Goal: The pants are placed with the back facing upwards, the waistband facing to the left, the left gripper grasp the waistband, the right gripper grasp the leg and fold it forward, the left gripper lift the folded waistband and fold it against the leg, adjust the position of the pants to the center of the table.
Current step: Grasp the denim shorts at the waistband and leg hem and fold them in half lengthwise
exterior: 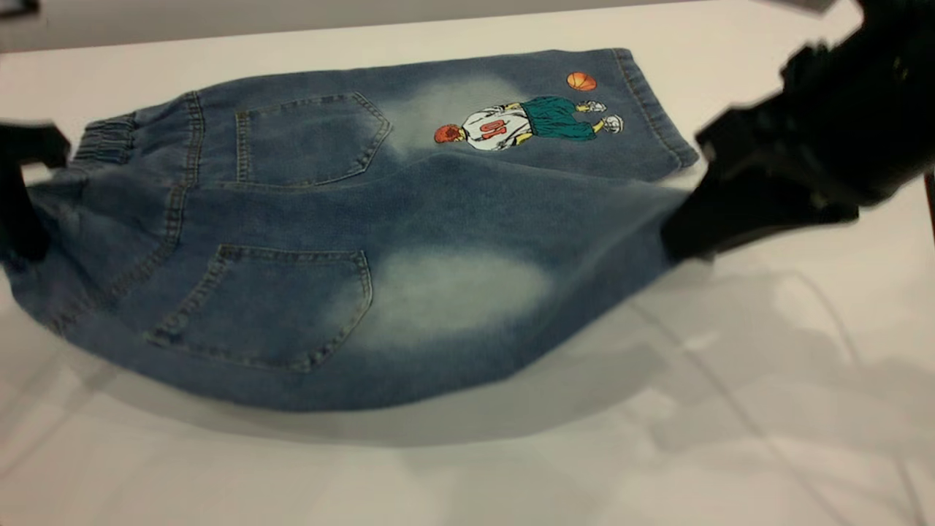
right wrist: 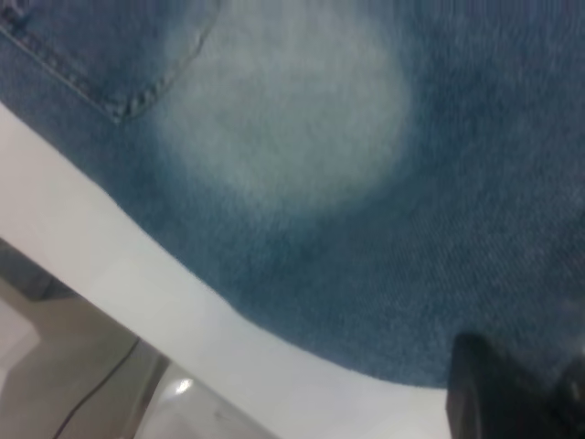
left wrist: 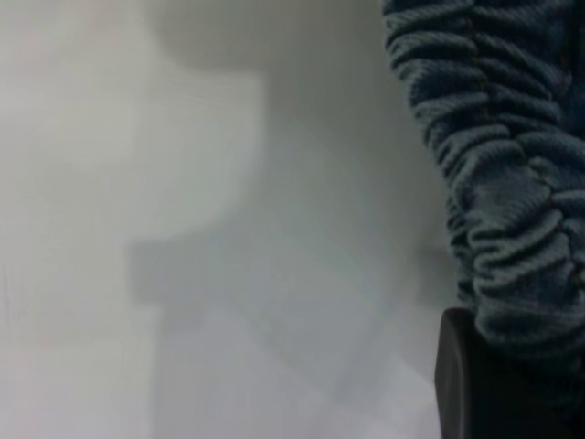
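Observation:
The pants [exterior: 292, 212] lie back up, with the cartoon leg [exterior: 526, 120] flat on the table [exterior: 730, 438] at the far side. At the left edge my left gripper [exterior: 25, 234] is shut on the ruched waistband [exterior: 109, 139]. The left wrist view shows the gathered waistband [left wrist: 503, 183] running into a black finger [left wrist: 457, 384]. My right gripper [exterior: 683, 237] is shut on the hem of the leg [exterior: 453, 292] with the pale oval patch. That near half hangs above the table over its shadow. The right wrist view shows the leg [right wrist: 292, 119] and one finger [right wrist: 494, 393].
Bare white tabletop stretches in front of and to the right of the shorts. The table's far edge [exterior: 365, 29] runs just behind the cartoon leg. A floor area with a cable [right wrist: 91, 393] shows beyond the table's edge in the right wrist view.

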Controlling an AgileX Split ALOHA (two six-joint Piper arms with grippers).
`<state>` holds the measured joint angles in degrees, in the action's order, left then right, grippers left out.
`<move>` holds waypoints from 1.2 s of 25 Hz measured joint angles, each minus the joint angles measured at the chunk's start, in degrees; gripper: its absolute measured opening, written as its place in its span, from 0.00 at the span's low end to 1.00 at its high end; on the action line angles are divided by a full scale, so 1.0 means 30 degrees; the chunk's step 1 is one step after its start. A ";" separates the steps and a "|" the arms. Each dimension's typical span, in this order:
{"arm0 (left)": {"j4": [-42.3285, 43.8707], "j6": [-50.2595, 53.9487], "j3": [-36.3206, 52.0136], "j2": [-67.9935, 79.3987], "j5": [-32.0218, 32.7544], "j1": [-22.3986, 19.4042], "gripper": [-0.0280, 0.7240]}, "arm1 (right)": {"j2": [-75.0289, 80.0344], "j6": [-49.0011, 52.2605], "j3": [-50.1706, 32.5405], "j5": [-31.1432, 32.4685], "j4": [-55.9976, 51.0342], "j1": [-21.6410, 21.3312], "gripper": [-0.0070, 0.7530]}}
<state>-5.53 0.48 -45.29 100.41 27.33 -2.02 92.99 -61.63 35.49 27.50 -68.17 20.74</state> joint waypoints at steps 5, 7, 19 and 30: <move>-0.1998 -0.1780 -0.0469 -0.0798 -0.0292 0.0000 0.23 | 0.0040 0.0024 0.0970 -0.0294 0.0323 -0.0041 0.05; -0.2665 -0.2142 -0.0867 -0.0755 -0.0061 0.0000 0.23 | 0.0040 0.0024 0.1528 -0.0390 0.0481 -0.0041 0.05; -0.3862 -0.2154 -0.4435 -0.0618 0.1433 0.0000 0.23 | 0.0103 -0.0037 0.3005 -0.3028 0.0719 -0.1012 0.05; -0.3862 -0.2154 -0.7109 0.1776 0.2457 0.0000 0.23 | 0.1575 -0.1007 0.4654 -0.3447 0.0699 -0.3013 0.05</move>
<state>-17.12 -5.98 -66.61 105.74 34.70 -2.02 97.71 -64.65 49.45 17.16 -66.08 11.70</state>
